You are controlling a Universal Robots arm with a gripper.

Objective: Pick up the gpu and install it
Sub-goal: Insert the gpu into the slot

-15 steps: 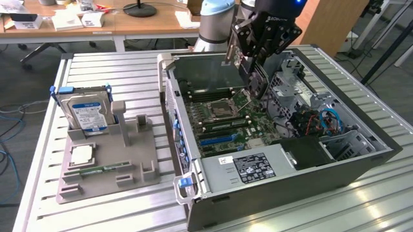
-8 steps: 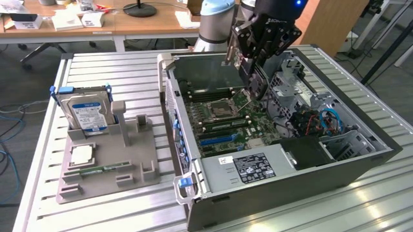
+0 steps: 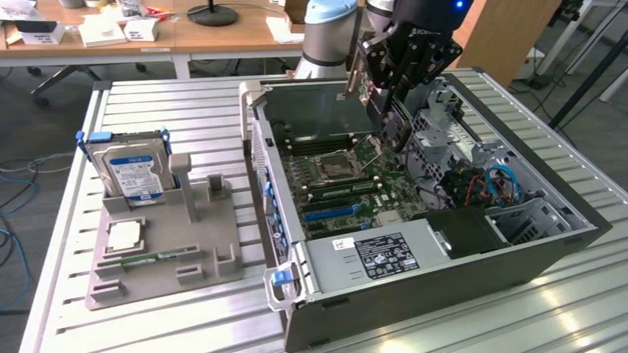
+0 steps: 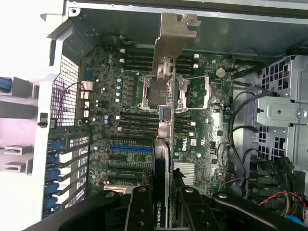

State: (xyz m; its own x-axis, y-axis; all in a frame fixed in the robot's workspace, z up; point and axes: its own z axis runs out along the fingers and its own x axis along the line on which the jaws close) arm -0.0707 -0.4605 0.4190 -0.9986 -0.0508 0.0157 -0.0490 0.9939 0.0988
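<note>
My gripper (image 3: 387, 103) hangs over the open computer case (image 3: 549, 243), shut on the gpu (image 3: 384, 121). The gpu is a thin dark card held on edge above the motherboard (image 3: 343, 169), apart from it. In the wrist view the gpu (image 4: 171, 48) runs edge-on down the middle, its pale metal bracket at the far end near the case wall. Black fingers (image 4: 139, 211) clamp the card from both sides, with my gripper (image 4: 165, 204) around its near end. A blue expansion slot (image 4: 130, 148) lies on the board just beside the card's line; the same slot (image 3: 329, 212) shows in the exterior view.
On the exterior view's left, a grey holder (image 3: 167, 257) carries an upright silver hard drive (image 3: 132, 173), a processor chip (image 3: 126, 235) and a green memory stick (image 3: 147, 259). Drive cages and cables (image 3: 490, 184) fill the case's right side. A power supply (image 3: 378, 254) sits at its front.
</note>
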